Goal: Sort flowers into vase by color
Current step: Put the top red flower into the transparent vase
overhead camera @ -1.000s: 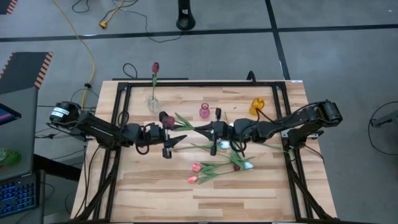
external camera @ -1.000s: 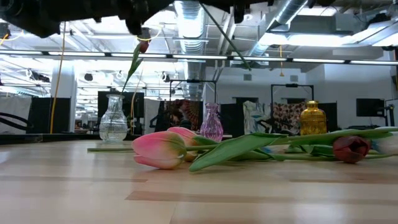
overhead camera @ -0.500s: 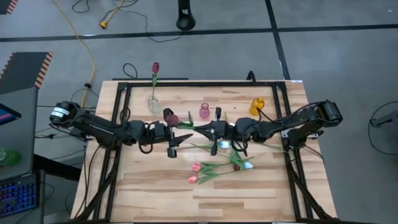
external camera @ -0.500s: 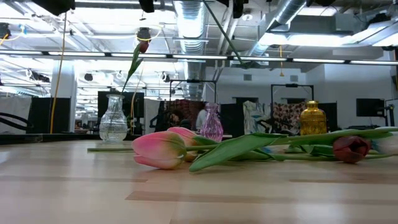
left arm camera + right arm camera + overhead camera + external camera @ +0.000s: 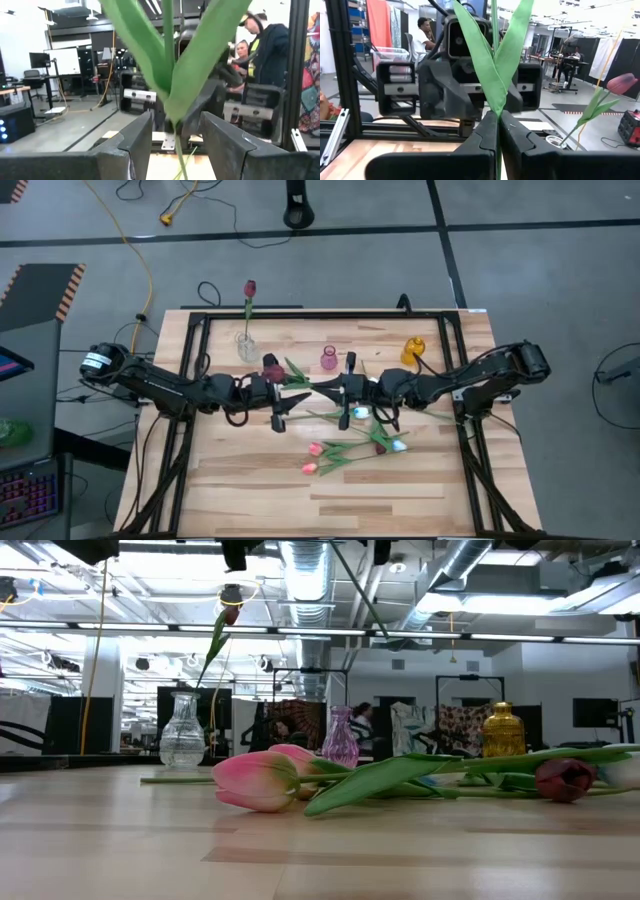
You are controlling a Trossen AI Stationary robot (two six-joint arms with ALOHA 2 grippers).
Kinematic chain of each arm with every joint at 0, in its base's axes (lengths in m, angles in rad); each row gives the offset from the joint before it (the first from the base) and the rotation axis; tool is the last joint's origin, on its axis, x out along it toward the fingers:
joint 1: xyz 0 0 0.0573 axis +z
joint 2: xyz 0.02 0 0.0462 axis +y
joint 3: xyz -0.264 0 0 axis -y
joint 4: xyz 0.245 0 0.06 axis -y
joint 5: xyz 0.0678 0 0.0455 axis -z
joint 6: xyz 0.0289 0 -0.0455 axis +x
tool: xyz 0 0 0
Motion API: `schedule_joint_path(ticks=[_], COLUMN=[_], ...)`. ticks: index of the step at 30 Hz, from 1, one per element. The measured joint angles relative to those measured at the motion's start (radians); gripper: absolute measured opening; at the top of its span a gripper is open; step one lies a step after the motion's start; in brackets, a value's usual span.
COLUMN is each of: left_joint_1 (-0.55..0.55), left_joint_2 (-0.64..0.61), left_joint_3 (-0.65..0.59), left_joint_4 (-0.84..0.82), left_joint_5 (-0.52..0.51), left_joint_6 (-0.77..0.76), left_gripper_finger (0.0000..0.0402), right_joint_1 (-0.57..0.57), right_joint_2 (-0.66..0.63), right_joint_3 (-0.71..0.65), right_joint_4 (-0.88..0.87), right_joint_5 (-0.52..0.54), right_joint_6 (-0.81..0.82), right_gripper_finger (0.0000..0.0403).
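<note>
A dark red tulip (image 5: 272,368) with long green leaves (image 5: 296,373) hangs above the table's middle, between my two arms. My right gripper (image 5: 323,387) comes in from the right and is shut on its stem. My left gripper (image 5: 176,123) comes in from the left and is open; its fingers stand on either side of the stem without touching it. A second dark red tulip (image 5: 250,288) stands in the clear glass vase (image 5: 245,346). A pink vase (image 5: 329,359) and a yellow vase (image 5: 414,350) stand at the far side. My right gripper pinches the tulip's thin stem (image 5: 496,150) between its two fingers, just below where the leaves (image 5: 492,65) spread. The fingers come level from the table's right and lie across the stem. The tulip is lifted clear, slanting up and toward the table's left.
Several loose tulips lie on the table near the middle: pink ones (image 5: 313,458), a dark red one (image 5: 380,446) and pale ones (image 5: 398,446). A black frame (image 5: 200,320) rims the table. People stand in the room beyond.
My left gripper has risen and edged toward the table's right, closer to the held tulip, and stays open. In the low view its arm has gone up out of the top of the picture. My right gripper has kept the tulip in place.
</note>
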State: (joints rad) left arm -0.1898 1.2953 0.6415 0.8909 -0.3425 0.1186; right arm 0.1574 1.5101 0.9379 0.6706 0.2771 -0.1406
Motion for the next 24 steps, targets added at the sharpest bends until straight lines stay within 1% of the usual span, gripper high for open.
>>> schedule_joint_path(ticks=[6, 9, 17, 24], left_joint_1=[0.0, 0.0, 0.002, 0.002], left_joint_2=[0.0, 0.0, 0.0, 0.0], left_joint_3=[0.0, 0.0, 0.0, 0.0], left_joint_4=[0.024, 0.022, 0.021, 0.021], left_joint_5=[0.009, 0.009, 0.01, 0.013], left_joint_6=[0.0, 0.001, 0.019, 0.02], left_gripper_finger=[0.0157, 0.0147, 0.0094, 0.0033], right_joint_1=[0.0, 0.0, 0.0, 0.0], right_joint_2=[0.0, 0.0, 0.0, 0.0], right_joint_3=[0.0, 0.0, 0.0, 0.0], right_joint_4=[-0.001, -0.005, -0.004, -0.005], right_joint_5=[0.0, 0.0, 0.0, 0.0], right_joint_6=[0.0, 0.0, 0.0, 0.001], right_gripper_finger=[0.0036, 0.0036, 0.0036, 0.0036])
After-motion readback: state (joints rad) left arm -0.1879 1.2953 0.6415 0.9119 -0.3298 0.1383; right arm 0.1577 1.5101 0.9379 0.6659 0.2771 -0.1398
